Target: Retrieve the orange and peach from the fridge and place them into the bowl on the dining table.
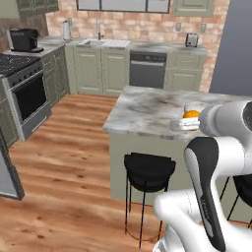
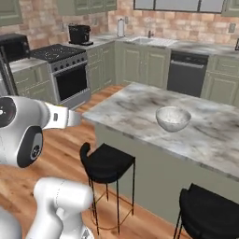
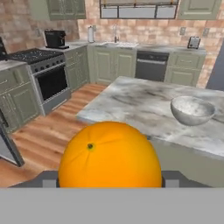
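My gripper [image 3: 109, 180] is shut on the orange [image 3: 109, 153], a bright round fruit low in the hand view. Its dark fingers [image 3: 49, 179] press on both sides of the fruit. In the left base view the orange [image 1: 191, 114] shows beside my white arm, held in the air short of the dining table [image 1: 142, 110]. The pale glossy bowl [image 2: 173, 118] stands on the marble top, and in the hand view the bowl [image 3: 192, 110] lies ahead to the right with nothing in it. The peach is out of view. A grey edge of the fridge door [image 1: 7, 174] juts in at lower left.
Black stools [image 2: 106, 162] stand along the table's near side, one [image 1: 148, 170] right before me. A stove [image 2: 70, 74] and green wall cabinets line the left, with a dishwasher [image 1: 146, 69] and sink at the back. Open wood floor [image 1: 69, 147] lies left of the island.
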